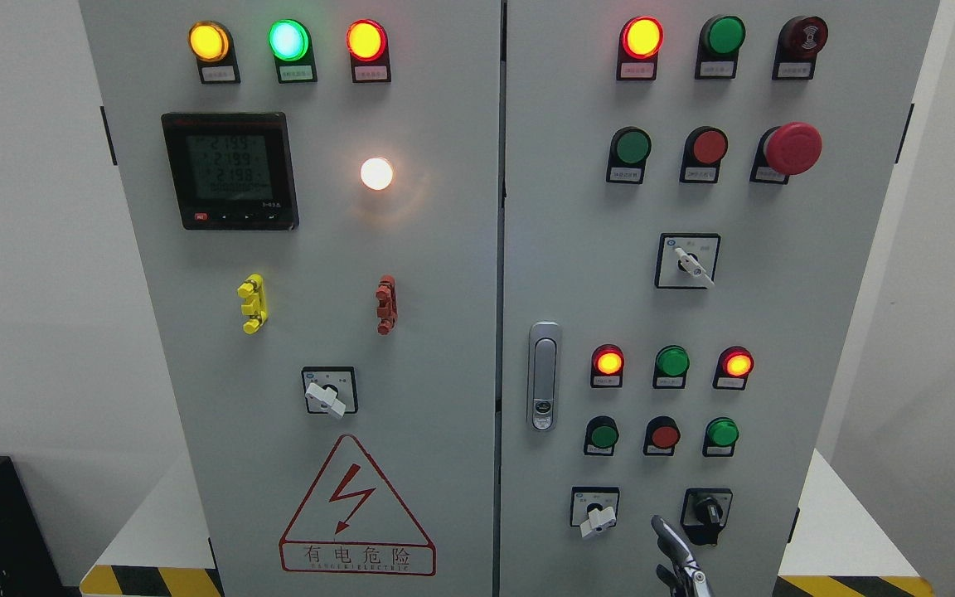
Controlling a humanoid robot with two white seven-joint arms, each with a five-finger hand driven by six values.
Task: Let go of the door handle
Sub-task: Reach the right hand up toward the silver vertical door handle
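Note:
The silver door handle (544, 376) sits upright in its recess at the left edge of the right cabinet door (776, 332). Both doors look closed, with a thin seam between them. Only the top of my right hand (676, 557) shows at the bottom edge, below and to the right of the handle and well apart from it. Its metal fingers (666, 532) point upward, relaxed, and hold nothing. It hangs in front of the lower door panel between two rotary switches. My left hand is out of view.
The right door carries lit and unlit push buttons, a red emergency stop (792, 148) and rotary switches (597, 516) (705, 512). On the left door are a meter (230, 171), indicator lamps and a warning triangle (356, 507). Yellow-black floor tape (154, 580) runs along the base.

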